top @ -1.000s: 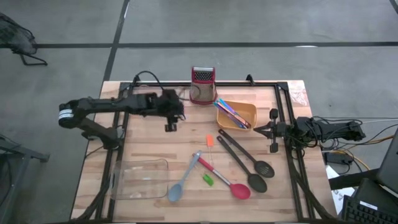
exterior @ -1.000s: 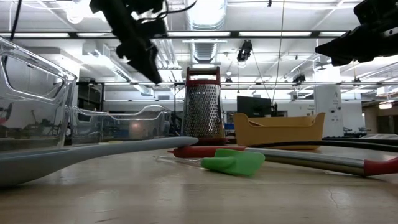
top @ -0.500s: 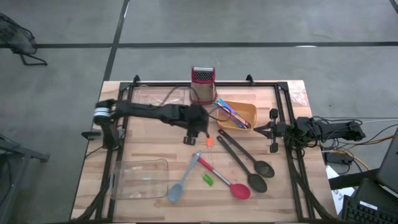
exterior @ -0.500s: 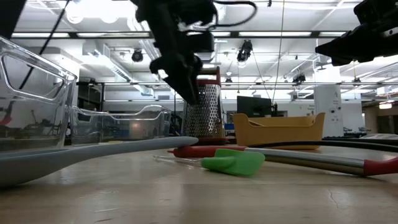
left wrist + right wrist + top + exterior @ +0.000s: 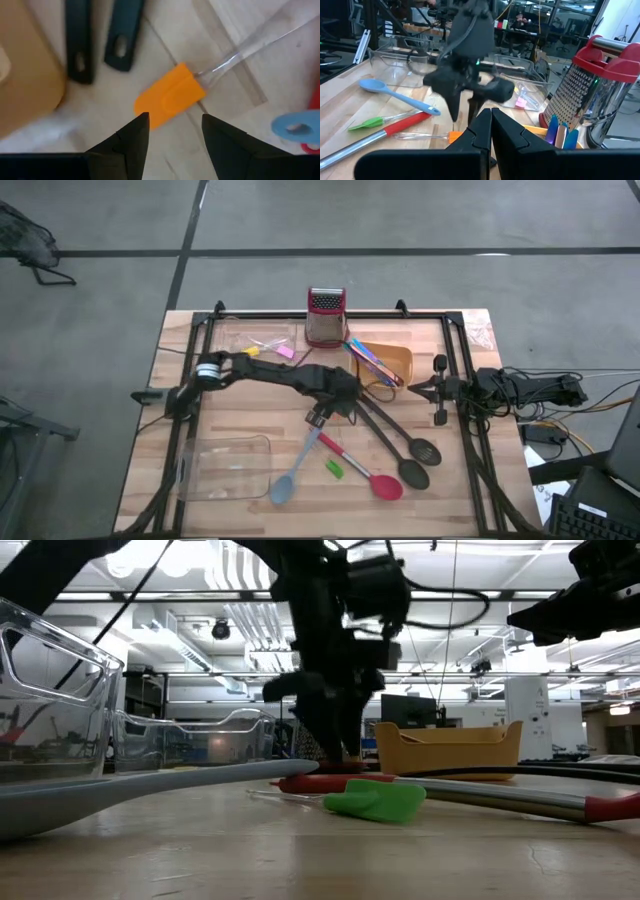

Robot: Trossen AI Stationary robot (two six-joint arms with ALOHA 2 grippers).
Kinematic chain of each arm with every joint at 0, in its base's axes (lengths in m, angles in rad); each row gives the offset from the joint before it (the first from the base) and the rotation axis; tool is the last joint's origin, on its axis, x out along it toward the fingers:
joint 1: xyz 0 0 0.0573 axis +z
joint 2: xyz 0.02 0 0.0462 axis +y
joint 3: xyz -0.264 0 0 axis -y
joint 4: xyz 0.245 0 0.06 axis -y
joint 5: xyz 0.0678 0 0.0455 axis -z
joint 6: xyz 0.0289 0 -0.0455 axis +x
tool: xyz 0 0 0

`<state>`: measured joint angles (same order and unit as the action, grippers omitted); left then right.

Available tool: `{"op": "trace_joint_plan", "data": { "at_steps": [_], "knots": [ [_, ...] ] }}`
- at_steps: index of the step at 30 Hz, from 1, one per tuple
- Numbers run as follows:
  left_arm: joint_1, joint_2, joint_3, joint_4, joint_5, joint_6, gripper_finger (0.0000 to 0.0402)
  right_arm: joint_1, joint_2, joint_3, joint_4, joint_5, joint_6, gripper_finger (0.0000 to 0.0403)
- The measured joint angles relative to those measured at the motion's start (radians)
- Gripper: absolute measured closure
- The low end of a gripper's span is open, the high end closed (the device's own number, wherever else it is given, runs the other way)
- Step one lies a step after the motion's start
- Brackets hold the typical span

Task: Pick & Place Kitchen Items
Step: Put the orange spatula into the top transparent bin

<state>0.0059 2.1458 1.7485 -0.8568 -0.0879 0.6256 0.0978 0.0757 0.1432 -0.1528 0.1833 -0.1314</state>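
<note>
Over the middle of the counter (image 5: 250,425), the left gripper (image 5: 172,131) hangs with fingers spread just above the orange spatula head (image 5: 170,101), which lies flat on a clear handle beside the two black spoon handles (image 5: 122,35). Approach looks done; next it likely must drop and close on the head. The right gripper (image 5: 414,390) waits pressed together at the right edge

grey floor (image 5: 420,215) around the wooden table (image 5: 245,415); ceiling lights (image 5: 330,560) overhead.
</note>
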Motion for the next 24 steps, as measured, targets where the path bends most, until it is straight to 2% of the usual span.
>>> {"op": "trace_joint_plan", "data": {
  "at_steps": [3,8,11,24],
  "knots": [
    [-0.017,0.028,0.017,0.004,-0.006,0.058,0.0213,0.000,0.000,0.000,0.000,0.000,0.000,0.0394],
    [-0.030,0.037,0.015,0.034,-0.079,0.134,0.0213,0.000,0.000,0.000,0.000,0.000,0.000,0.0394],
    [-0.028,0.046,0.016,0.073,-0.082,0.152,0.0213,0.000,0.000,0.000,0.000,0.000,0.000,0.0394],
    [-0.016,0.091,0.020,0.047,-0.032,0.212,0.0213,0.000,0.000,0.000,0.000,0.000,0.000,0.0394]
  ]
}}
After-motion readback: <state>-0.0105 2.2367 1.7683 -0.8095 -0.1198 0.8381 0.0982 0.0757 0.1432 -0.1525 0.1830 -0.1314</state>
